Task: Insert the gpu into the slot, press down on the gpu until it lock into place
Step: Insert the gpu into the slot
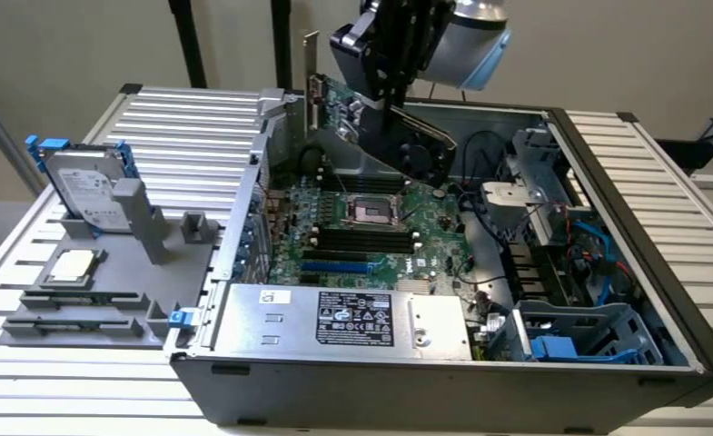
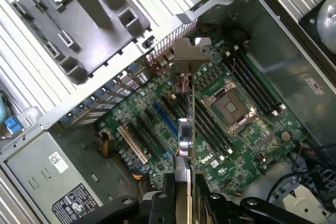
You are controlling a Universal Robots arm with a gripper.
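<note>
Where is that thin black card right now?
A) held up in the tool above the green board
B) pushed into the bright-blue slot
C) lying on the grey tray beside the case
A: the gpu hangs tilted in the tool above the motherboard, while the blue slot below it has nothing in it.
</note>
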